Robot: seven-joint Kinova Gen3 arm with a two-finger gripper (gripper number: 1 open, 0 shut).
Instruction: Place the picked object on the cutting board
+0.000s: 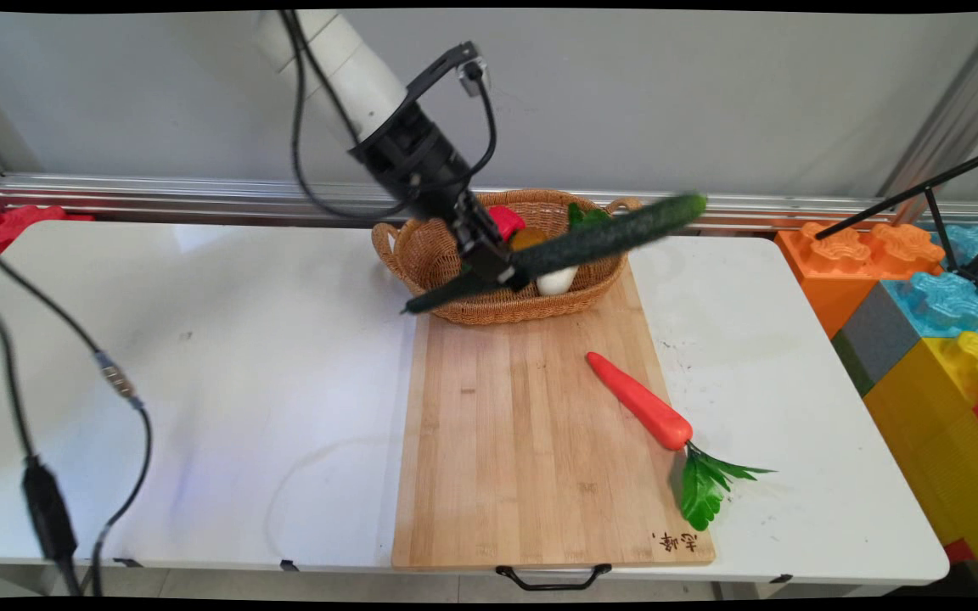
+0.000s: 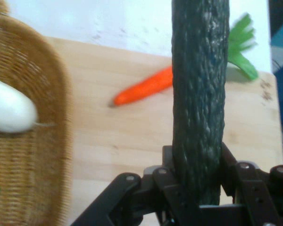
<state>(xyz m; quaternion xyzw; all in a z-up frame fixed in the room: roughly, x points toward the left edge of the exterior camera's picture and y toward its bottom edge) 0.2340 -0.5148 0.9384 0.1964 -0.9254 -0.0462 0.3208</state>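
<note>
Basket: a woven wicker basket (image 1: pixel 429 255) with loop handles stands at the far end of the cutting board, its near edge resting on the wood.
Basket contents: a white vegetable (image 1: pixel 557 280) lies against the near wall; behind it sit a red item (image 1: pixel 508 219), an orange-brown item (image 1: pixel 528 238) and some green leaves (image 1: pixel 587 215). Their exact kind cannot be told. In the hand view the white vegetable shows at the left, inside the basket rim.
Gripper: the black two-finger gripper (image 1: pixel 508 273) is clamped on a cucumber (image 1: pixel 599 238), above the near rim of the basket.
Cucumber position: held off the table, tilted, its longer end rising to the right past the basket's right handle and its shorter end pointing down-left over the basket's front wall.
Cucumber appearance: long, dark green, with rough, pebbled skin; in the hand view it runs straight up from between the fingers (image 2: pixel 236 165).
Cutting board: a pale bamboo board (image 1: pixel 523 441) on the white table (image 1: pixel 200 356), with a black handle at its near edge and a small mark in its near right corner.
Carrot: an orange carrot (image 1: pixel 637 400) lies on the board's right side, its green top (image 1: pixel 705 484) overhanging the board edge onto the table, well apart from the gripper.
Surroundings: large coloured blocks (image 1: pixel 930 339) stand beside the table's right end.
</note>
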